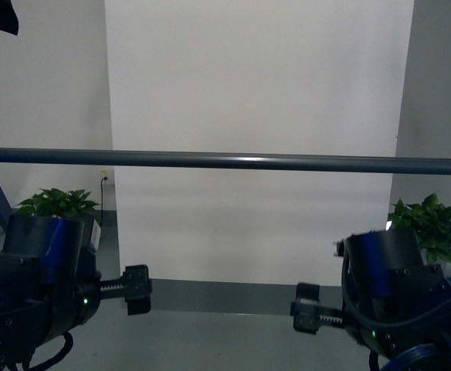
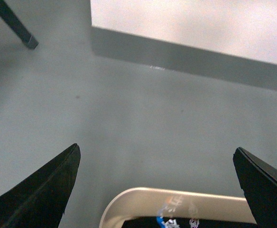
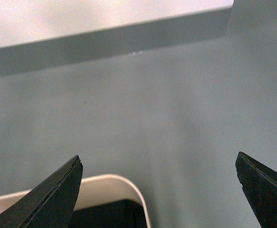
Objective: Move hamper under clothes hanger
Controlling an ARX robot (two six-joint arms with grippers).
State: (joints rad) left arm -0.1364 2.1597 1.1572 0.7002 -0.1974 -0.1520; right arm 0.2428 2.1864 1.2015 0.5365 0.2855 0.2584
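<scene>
Both arms reach forward low under the clothes hanger bar. The left gripper and right gripper hang spread wide, holding nothing, each just above a corner of the hamper rim. Pushed unevenly, it could skew off line.

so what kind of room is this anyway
Probably an indoor laundry or test room. A long dark garment rack bar runs across a plain white wall, potted plants stand on a smooth grey floor, and the beige rim of a hamper shows below the left arm's open tool.
</scene>
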